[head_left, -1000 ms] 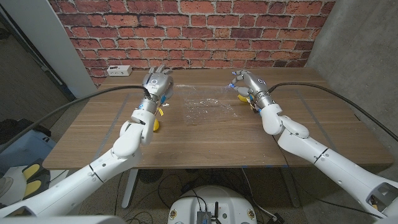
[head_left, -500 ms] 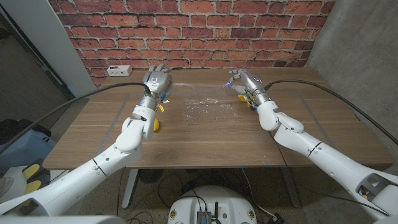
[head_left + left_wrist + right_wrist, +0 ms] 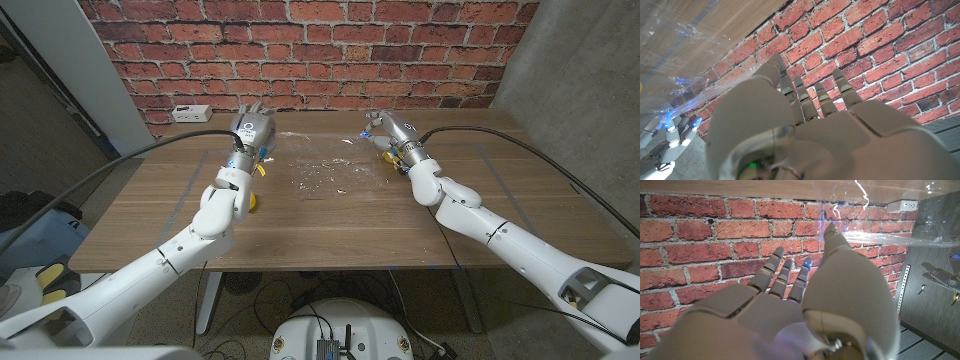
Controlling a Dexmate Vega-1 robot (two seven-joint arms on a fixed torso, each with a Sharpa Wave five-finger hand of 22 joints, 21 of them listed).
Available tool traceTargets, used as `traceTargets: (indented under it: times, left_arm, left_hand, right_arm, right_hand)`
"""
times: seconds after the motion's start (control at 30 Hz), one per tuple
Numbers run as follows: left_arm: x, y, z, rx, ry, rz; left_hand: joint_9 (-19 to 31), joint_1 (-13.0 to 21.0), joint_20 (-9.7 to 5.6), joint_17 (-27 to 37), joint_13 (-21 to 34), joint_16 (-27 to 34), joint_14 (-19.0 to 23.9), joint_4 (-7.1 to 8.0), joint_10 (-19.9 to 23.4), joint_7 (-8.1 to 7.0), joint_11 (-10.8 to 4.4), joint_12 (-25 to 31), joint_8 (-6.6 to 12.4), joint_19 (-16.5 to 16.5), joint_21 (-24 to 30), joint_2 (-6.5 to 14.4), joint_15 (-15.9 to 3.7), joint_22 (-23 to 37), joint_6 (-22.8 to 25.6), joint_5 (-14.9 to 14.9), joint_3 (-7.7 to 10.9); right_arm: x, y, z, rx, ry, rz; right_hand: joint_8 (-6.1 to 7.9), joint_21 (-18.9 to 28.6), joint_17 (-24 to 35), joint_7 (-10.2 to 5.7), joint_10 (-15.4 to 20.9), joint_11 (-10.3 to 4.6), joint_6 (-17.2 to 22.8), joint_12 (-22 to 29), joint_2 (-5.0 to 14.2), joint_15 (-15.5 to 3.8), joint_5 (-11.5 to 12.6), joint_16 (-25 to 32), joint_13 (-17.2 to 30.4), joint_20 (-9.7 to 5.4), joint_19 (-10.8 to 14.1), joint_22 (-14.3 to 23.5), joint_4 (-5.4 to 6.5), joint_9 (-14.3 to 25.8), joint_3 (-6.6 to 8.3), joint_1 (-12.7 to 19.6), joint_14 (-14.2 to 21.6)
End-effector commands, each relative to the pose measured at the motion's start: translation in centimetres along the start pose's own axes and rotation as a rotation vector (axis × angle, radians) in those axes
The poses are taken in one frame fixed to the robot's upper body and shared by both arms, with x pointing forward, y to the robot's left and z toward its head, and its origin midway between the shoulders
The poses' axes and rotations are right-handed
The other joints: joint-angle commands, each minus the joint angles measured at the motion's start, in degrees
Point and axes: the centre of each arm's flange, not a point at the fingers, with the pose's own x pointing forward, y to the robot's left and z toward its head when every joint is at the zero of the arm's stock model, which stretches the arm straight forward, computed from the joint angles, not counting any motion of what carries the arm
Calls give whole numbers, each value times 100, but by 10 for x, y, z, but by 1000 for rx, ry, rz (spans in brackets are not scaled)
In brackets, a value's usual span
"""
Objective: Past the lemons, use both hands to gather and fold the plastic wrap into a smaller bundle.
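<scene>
Across the far half of the counter (image 3: 330,215), the plastic wrap (image 3: 325,172) is held stretched between the left hand (image 3: 252,131) and the right hand (image 3: 385,129). Wrist views alone show each hand's grip on the wrap before brick; the head view alone shows lemons (image 3: 252,200) beside the left arm.

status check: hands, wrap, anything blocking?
Left hand and right hand partly closed, holding the plastic wrap. Wrap stretched above the table, ungathered. Lemons beside each arm, not blocking.
</scene>
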Motion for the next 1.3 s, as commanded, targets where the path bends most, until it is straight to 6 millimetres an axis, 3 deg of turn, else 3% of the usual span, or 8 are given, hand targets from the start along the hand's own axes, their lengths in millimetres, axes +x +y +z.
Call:
traceTargets:
  times: [0.03,0.63,0.67,1.3]
  left_arm:
    - [8,-11,1,14,11,-9]
    - [18,-26,5,40,9,-18]
    - [19,-26,5,43,9,-19]
    - [19,-43,9,107,12,-44]
  left_hand:
    - [962,40,-2,8,25,15,50,-3,72,167,-10,20,582,31,40,1,-268,9,216,10,-14]
    - [865,27,-4,7,24,30,116,-2,137,120,-16,39,538,69,63,-22,-321,6,271,6,-40]
    - [862,27,-9,7,24,30,118,-2,137,124,-14,39,539,72,64,-22,-318,6,277,6,-40]
    - [750,39,-15,6,21,30,160,-14,190,56,-35,51,467,111,85,-54,-321,1,312,15,-60]
  right_arm:
    - [13,8,-4,-4,8,20]
    - [26,21,-10,-5,22,61]
    - [27,22,-10,-5,23,63]
    - [36,37,-13,-19,29,120]
  right_hand:
    - [7,2,23,24,55,8,51,-20,36,-757,38,36,9,-10,34,12,-7,19,-26,43,33]
    - [1,3,23,23,57,17,42,-24,37,-749,40,36,10,-7,44,12,-8,19,-43,53,40]
    - [1,2,22,21,48,-35,43,-29,36,-750,42,35,10,-9,43,12,-12,19,-45,60,39]
    - [-11,2,28,44,56,23,-15,-29,72,-765,44,37,11,-29,49,12,-5,42,-50,75,40]
